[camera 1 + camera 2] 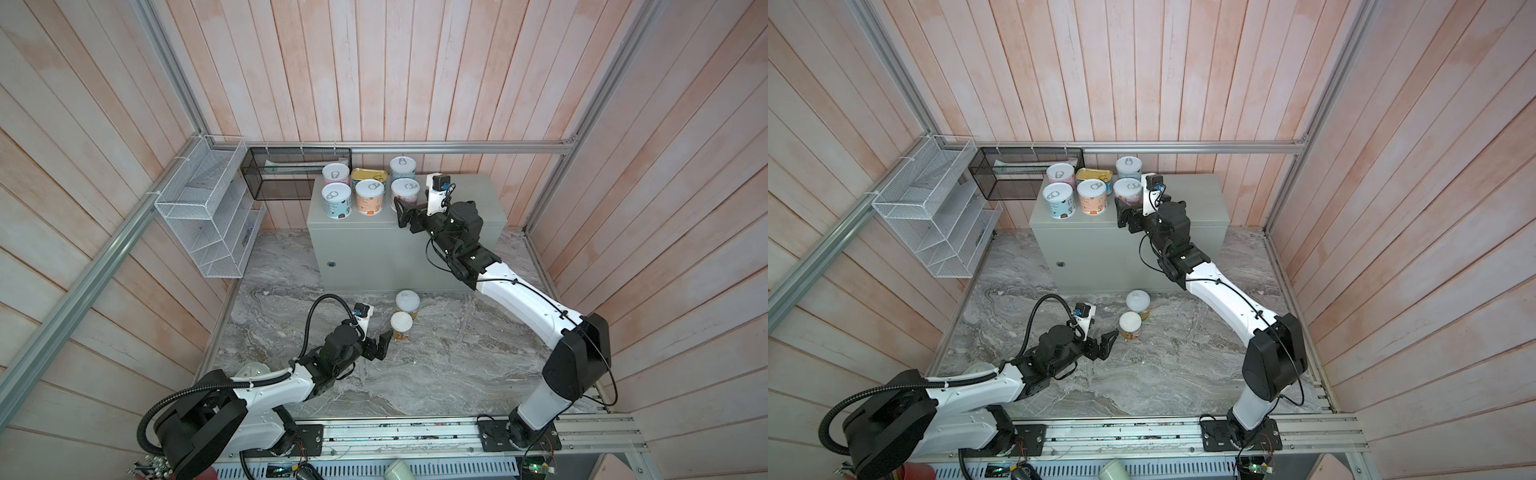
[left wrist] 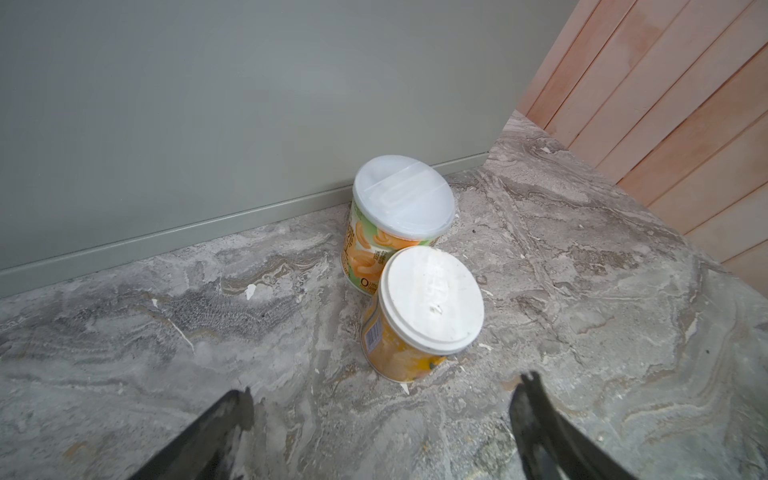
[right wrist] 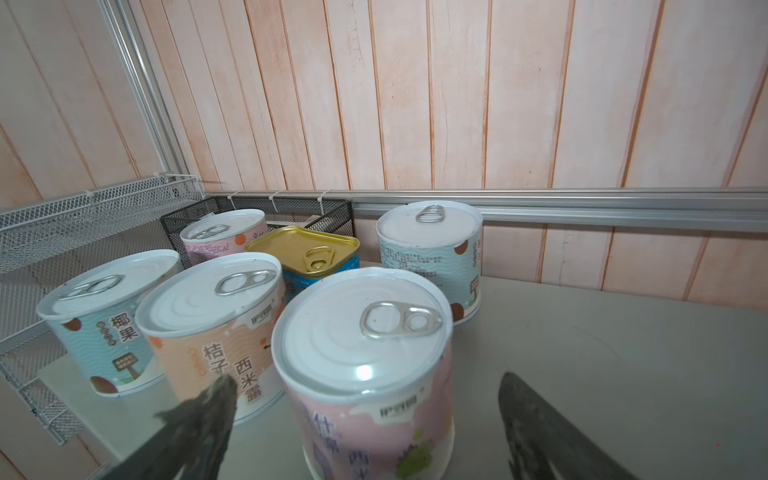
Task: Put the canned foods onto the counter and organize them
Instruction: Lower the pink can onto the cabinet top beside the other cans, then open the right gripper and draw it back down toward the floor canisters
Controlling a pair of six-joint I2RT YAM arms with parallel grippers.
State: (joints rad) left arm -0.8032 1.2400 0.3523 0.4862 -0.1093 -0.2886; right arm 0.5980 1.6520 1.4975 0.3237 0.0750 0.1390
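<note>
The right gripper stands wide open, just short of a pink can and clear of it. That can stands upright near the front edge of the counter, in a row of 3 with an orange can and a blue can toward the left end. Along the back edge stand a second pink can, a gold tin and a second blue can. The left gripper is wide open and empty, low over the marble surface. It is just short of a white-lidded can, which seems to touch another white-lidded can standing by the counter's front wall.
</note>
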